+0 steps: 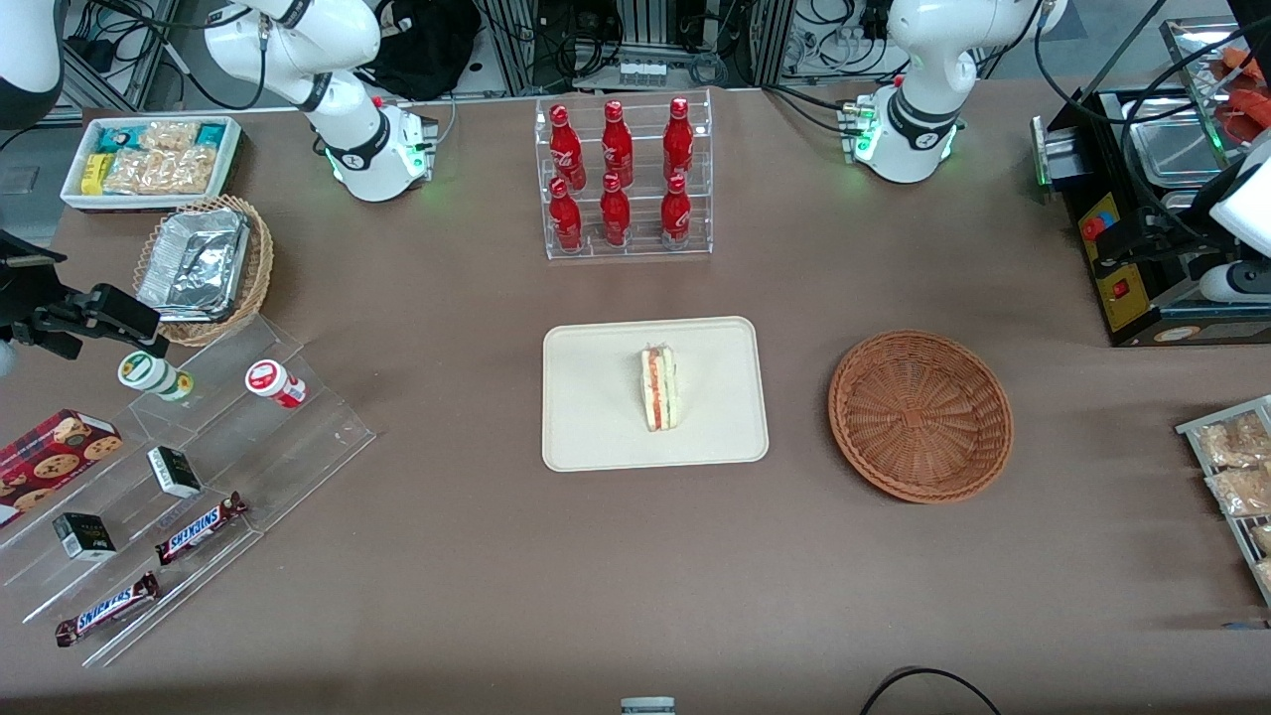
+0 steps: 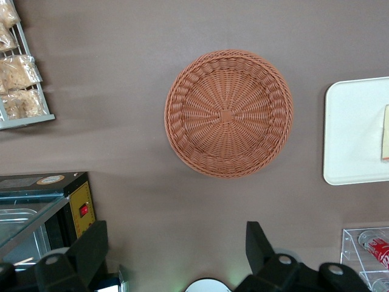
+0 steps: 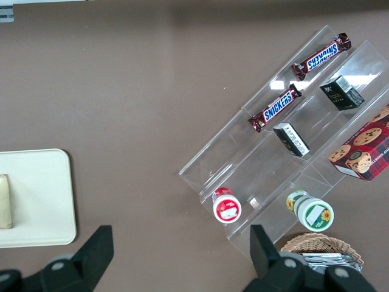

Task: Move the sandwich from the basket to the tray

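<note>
Your jaws (image 2: 176,249) sit closest to the wrist camera, spread wide with nothing between the two dark fingers (image 2: 91,246). They hang high above the table (image 1: 447,556), over bare cloth near the working arm's base, and the front view does not show them plainly.

Below the jaws and just ahead of them lies the basket (image 2: 228,114). You can see its whole woven floor, and nothing is in it. From the front the basket (image 1: 920,414) sits flat on the table, apart from the tray.

Off to one side of the jaws, past the basket toward the parked arm's end, you catch the rounded corner of the tray (image 2: 355,131) with a sliver of the sandwich (image 2: 385,134) at the edge of view. The front view shows it better: the sandwich (image 1: 659,387) rests on the tray (image 1: 596,437), near the middle, resting with its red and green filling edge facing up, well inside the rim.

Judged from this, your job looks done. The sandwich is out of the basket and on the tray, and the jaws are clear of both. Nothing seems left except to park the arm, if you have not already.

The rack of red bottles (image 1: 621,179) stands untouched, farther from the front camera than the tray.
</note>
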### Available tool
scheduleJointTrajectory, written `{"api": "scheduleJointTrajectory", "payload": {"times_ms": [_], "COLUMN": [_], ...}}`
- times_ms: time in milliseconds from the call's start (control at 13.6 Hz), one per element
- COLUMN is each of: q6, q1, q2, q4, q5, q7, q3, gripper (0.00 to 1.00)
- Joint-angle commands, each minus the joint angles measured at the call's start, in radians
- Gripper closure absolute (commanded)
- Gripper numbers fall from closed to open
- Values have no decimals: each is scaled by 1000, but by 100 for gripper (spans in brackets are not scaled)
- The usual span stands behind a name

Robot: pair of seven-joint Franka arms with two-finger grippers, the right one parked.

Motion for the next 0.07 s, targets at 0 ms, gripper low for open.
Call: {"api": "scheduleJointTrajectory", "payload": {"times_ms": [0], "q6": [-3], "q1": [22], "q2": [13], "q4": [26], "q5": [11], "q7": [-22], "q3": [-23], "gripper": [0]}}
